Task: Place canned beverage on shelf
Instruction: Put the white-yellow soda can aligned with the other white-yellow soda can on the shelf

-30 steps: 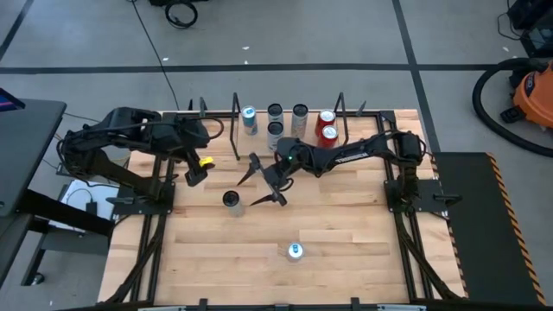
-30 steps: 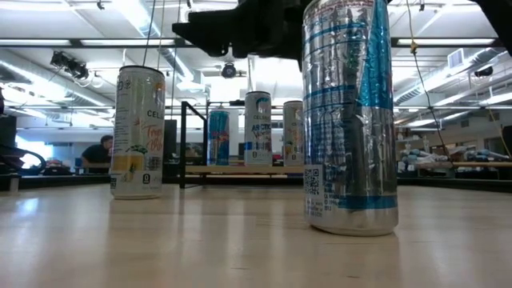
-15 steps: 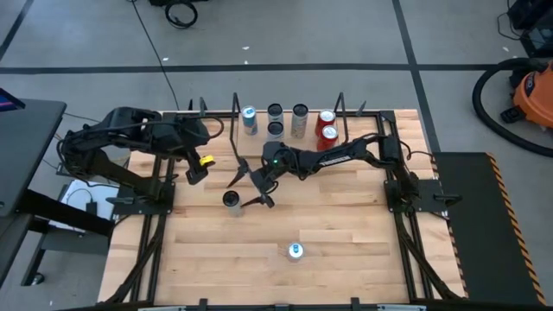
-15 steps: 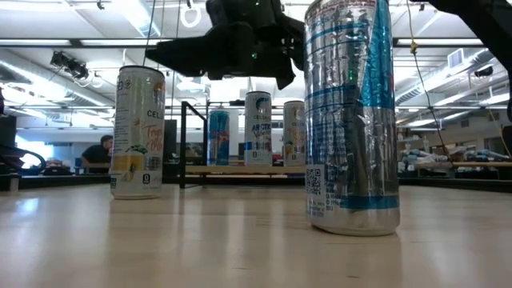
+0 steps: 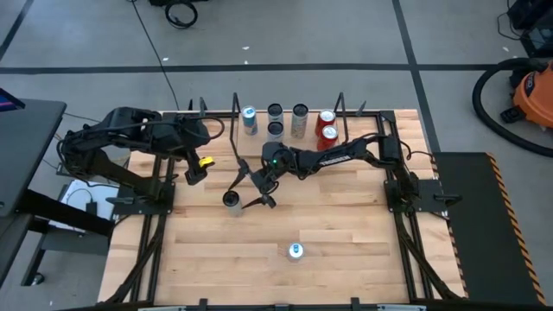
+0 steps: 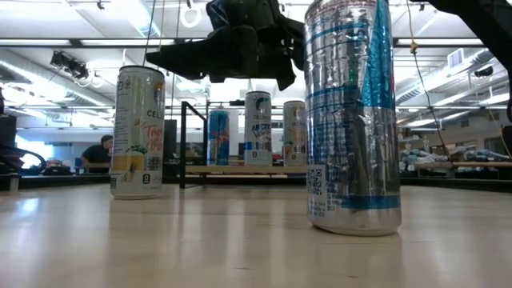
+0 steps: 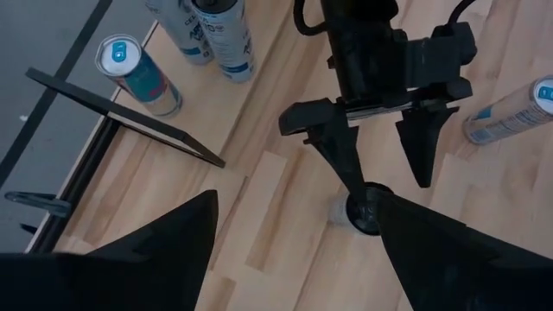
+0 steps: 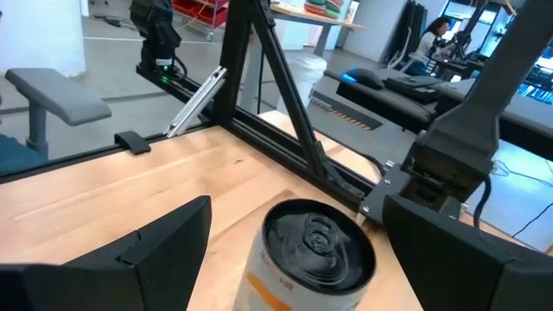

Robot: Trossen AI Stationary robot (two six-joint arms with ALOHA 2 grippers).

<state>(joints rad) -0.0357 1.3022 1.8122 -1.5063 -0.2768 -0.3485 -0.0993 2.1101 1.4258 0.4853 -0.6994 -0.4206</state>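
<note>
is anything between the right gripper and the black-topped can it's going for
Nothing visible. The right gripper hangs open with the black-topped can directly ahead between its fingers, bare tabletop around it. The left gripper waits off to the side.

Overhead view: angled down on the table (image 5: 346, 233). Low view: tabletop height, facing the shelf (image 6: 240, 170). Wrist views: close, sharing one upright can (image 8: 307, 259).

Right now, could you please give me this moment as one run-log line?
right gripper: open, over black-topped can | left gripper: open, waiting at table's left | shelf: six cans | blue-topped can: on table
</note>
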